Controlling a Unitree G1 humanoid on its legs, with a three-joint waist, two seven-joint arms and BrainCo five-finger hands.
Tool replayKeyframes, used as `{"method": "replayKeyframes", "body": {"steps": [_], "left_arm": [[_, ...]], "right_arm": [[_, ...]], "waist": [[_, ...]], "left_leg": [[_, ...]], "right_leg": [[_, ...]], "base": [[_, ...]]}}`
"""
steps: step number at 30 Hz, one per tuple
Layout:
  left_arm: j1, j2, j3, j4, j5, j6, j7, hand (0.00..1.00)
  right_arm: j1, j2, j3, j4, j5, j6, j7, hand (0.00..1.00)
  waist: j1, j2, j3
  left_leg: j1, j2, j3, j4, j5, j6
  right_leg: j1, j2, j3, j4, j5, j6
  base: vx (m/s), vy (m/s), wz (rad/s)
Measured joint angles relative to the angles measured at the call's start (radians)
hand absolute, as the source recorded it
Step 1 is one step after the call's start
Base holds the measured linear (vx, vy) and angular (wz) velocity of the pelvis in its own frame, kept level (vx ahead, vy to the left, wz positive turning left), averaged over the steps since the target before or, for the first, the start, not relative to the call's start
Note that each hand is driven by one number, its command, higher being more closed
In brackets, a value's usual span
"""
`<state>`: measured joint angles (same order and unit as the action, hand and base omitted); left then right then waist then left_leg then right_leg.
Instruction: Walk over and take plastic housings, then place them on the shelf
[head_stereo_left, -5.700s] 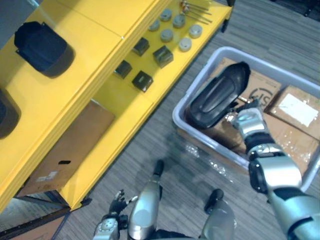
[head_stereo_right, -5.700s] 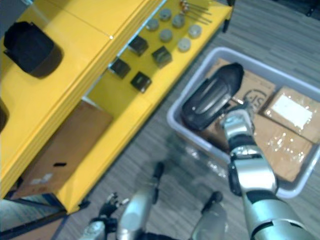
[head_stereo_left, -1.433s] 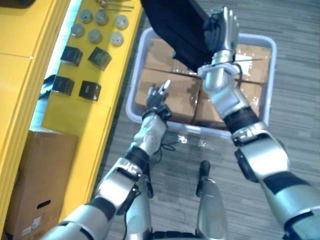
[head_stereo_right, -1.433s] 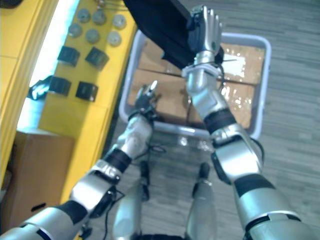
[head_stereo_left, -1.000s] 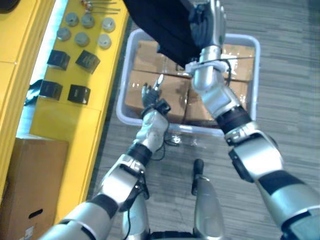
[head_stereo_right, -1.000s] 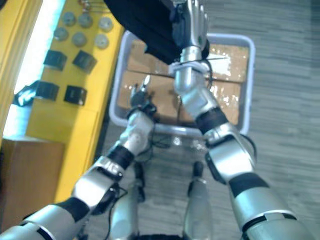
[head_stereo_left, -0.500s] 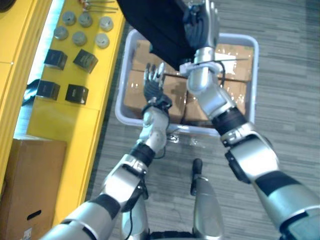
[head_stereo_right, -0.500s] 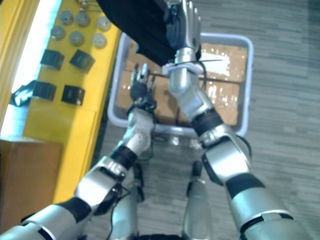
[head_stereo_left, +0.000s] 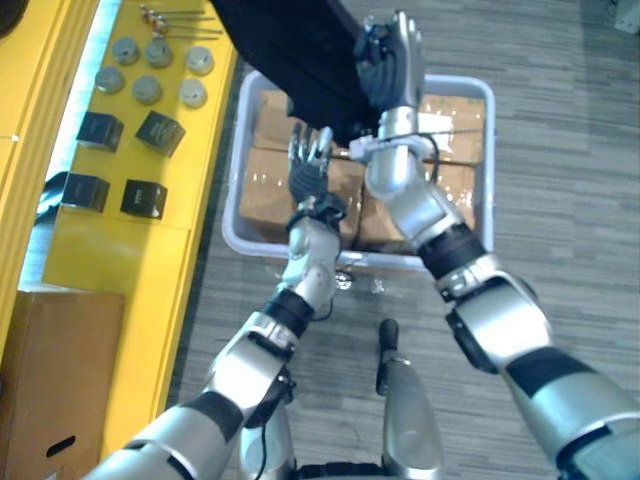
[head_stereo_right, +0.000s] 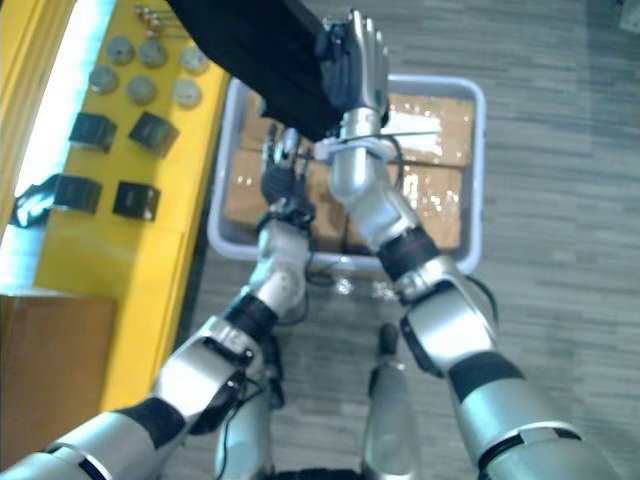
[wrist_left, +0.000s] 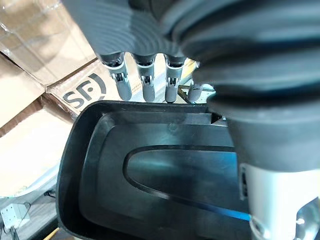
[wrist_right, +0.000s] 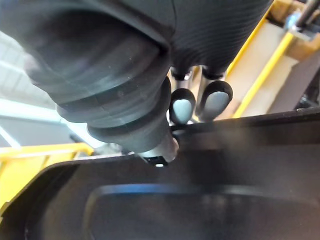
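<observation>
Housing (head_stereo_left: 290, 50), black, hollow, glossy: right hand (head_stereo_left: 390, 58) fingers clamp its rim; left hand (head_stereo_left: 308, 165) fingers straight.

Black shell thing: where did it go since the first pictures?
The right hand lifted the black housing out of the grey bin and grips its edge, holding it above the bin. The left hand came up from low down, fingers straight, to the housing's near edge. The boxes in the bin and the small parts on the yellow shelf stayed put.
</observation>
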<state>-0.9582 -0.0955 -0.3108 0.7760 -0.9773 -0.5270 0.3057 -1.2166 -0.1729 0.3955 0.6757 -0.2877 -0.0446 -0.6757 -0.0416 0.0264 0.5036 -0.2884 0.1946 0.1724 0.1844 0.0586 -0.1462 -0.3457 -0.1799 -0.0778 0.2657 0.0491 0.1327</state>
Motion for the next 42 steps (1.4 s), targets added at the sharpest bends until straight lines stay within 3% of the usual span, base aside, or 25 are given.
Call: {"method": "replayKeyframes", "body": {"steps": [8, 16, 19, 32, 42], "left_arm": [[0.002, 0.001, -0.011, 0.000, 0.123, 0.015, 0.098, 0.00], [0.019, 0.010, -0.027, 0.002, 0.370, 0.137, 0.267, 0.00], [0.019, 0.011, -0.027, 0.003, 0.411, 0.160, 0.303, 0.00], [0.020, 0.011, -0.016, 0.022, 0.546, 0.149, 0.376, 0.00], [0.061, 0.007, -0.005, -0.010, 0.637, 0.059, 0.440, 0.00]], "right_arm": [[0.000, 0.009, 0.001, -0.027, -0.001, 0.005, 0.002, 1.00], [0.021, 0.011, 0.002, -0.027, 0.000, 0.024, 0.002, 1.00], [0.021, 0.010, 0.003, -0.027, 0.001, 0.024, 0.001, 1.00], [0.027, 0.009, 0.001, -0.027, 0.001, 0.024, 0.001, 1.00], [0.043, 0.018, -0.006, -0.044, 0.038, 0.022, 0.001, 1.00]], "waist": [[0.000, 0.000, 0.000], [0.001, 0.000, 0.000], [0.001, 0.000, 0.000], [0.003, 0.000, 0.000], [0.003, 0.000, 0.000]], "left_leg": [[0.002, 0.000, 0.001, 0.000, 0.000, 0.000], [0.002, 0.000, 0.001, 0.000, 0.000, 0.000], [0.002, 0.000, 0.001, 0.000, 0.000, 0.000], [-0.008, 0.000, -0.005, 0.004, -0.001, 0.000], [-0.014, 0.000, -0.004, 0.026, -0.013, 0.002]], "right_leg": [[0.000, 0.000, 0.002, 0.001, 0.000, 0.000], [-0.001, 0.001, 0.002, 0.001, 0.000, 0.000], [-0.001, 0.001, 0.002, 0.001, 0.000, 0.000], [-0.004, 0.001, -0.002, 0.001, 0.000, 0.000], [-0.004, 0.000, 0.001, 0.003, 0.000, 0.000]], "base": [[0.00, 0.000, 0.00], [0.00, 0.000, 0.00], [0.00, 0.000, 0.00], [0.00, 0.000, 0.00], [0.00, 0.000, 0.00]]}}
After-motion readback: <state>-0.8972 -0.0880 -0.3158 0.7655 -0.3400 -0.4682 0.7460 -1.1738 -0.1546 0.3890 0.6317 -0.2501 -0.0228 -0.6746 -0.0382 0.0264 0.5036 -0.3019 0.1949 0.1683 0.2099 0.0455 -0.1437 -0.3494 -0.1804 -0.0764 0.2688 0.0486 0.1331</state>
